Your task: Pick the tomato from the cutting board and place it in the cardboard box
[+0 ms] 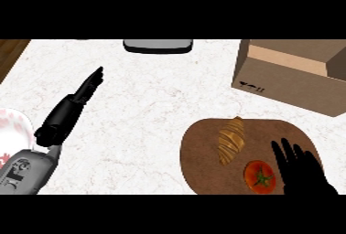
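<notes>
A red tomato [259, 177] with a green stem lies on the round brown cutting board [202, 151], near its front edge. My right hand [301, 171] hovers just right of the tomato, fingers straight and pointing away from me, open and holding nothing. The open cardboard box [290, 75] stands at the back right of the counter, beyond the board. My left hand [67, 114] stretches out flat over the counter's left side, fingers straight, far from the board.
A croissant [231, 139] lies on the board behind the tomato. A white and pink plate [13, 125] shows at the left edge. A grey object [157, 45] sits at the counter's back edge.
</notes>
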Tool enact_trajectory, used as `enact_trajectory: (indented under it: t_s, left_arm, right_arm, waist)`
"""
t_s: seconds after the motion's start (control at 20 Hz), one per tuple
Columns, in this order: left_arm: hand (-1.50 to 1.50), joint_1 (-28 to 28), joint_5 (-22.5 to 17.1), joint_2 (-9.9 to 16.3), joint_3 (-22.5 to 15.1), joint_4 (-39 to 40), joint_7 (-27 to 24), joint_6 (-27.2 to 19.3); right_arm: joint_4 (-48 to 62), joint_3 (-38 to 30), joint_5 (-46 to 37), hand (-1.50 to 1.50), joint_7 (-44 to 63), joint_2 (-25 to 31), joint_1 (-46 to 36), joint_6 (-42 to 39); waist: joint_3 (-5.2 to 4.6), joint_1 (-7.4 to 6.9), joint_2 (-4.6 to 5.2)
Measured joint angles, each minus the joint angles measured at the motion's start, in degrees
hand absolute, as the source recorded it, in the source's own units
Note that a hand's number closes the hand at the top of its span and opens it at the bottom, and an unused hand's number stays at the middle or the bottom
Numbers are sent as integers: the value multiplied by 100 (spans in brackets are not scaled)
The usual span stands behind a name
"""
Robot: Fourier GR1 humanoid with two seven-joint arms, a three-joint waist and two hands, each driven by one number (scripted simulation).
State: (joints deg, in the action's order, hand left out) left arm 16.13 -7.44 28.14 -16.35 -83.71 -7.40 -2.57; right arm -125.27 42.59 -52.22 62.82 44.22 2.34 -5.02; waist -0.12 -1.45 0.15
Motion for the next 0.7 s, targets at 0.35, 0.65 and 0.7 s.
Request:
enact_trajectory:
  t_s: [0.35, 0.65, 0.7]
  left_arm:
    - [0, -90, -38, 77, 282, -83, 71, 195]
    - [0, -95, 127, -76, 435, -109, 148, 285]
    - [0, -90, 183, -124, 455, -81, 151, 303]
  right_arm:
    - [949, 293, -729, -150, 32, -1092, -327, -297]
    - [1352, 63, -1070, -150, -193, -1410, -49, -285]
    - [1414, 10, -1107, -150, -249, -1451, 2, -270]
  waist:
    - [7, 85, -14]
    - [10, 143, -17]
    - [11, 148, -17]
